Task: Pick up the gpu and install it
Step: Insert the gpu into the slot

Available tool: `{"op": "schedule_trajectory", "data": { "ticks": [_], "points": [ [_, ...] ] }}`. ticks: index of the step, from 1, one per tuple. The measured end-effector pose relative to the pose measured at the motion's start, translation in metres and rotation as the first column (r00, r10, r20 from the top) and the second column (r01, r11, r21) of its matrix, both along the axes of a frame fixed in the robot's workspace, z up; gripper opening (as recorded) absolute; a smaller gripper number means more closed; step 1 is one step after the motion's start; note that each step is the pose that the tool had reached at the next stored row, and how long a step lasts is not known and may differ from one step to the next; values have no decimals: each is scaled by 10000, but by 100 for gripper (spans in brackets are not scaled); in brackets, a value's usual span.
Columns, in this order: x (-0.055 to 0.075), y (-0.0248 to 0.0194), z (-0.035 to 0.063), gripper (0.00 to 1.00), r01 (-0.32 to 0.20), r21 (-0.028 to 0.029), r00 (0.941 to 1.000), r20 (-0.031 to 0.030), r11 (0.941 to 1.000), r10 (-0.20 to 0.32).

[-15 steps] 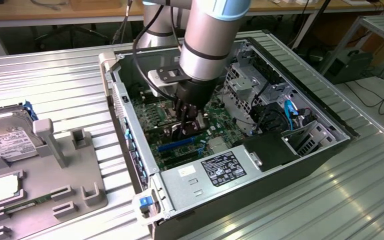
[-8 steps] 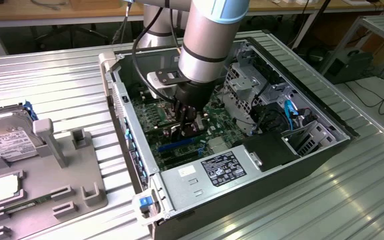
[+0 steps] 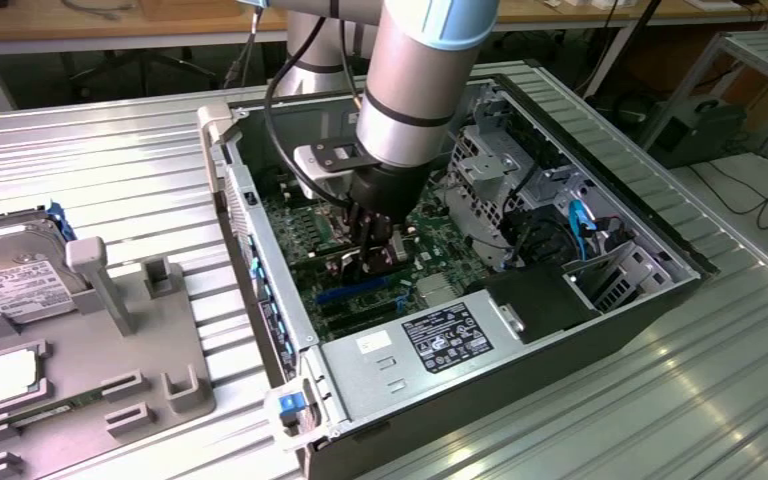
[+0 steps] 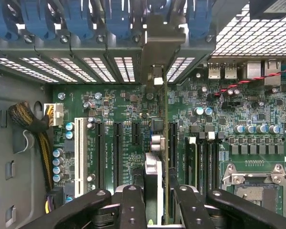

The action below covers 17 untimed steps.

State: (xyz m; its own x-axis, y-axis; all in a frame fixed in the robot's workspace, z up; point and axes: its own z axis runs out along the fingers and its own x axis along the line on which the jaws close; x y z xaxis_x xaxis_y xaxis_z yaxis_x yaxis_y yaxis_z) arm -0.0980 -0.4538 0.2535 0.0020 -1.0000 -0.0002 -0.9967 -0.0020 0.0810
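Lab: workbenches (image 3: pixel 117 22), cables (image 3: pixel 747 190), opened computer (image 3: pixel 357 362)

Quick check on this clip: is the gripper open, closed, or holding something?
Gripper: closed on the graphics card, held edge-on over the motherboard.

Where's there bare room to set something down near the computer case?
Bare table beyond the gray fixture, left of the case, at the exterior view's upper left; more at its lower right, below the case. Crowded inside the case, where the gripper holds the gpu over the motherboard.
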Motion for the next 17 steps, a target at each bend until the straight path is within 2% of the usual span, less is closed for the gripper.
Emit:
{"op": "schedule_trajectory", "data": {
  "ticks": [5,8,13,17],
  "points": [
    [0,0,-8,29,0,-1,10000,-99,10000,0],
    [0,0,-8,29,-1,0,9999,-119,10000,1],
    [0,0,-10,29,0,1,9998,-222,10000,0],
    [1,-5,-9,29,-1,3,9997,-238,10000,1]
  ]
}}
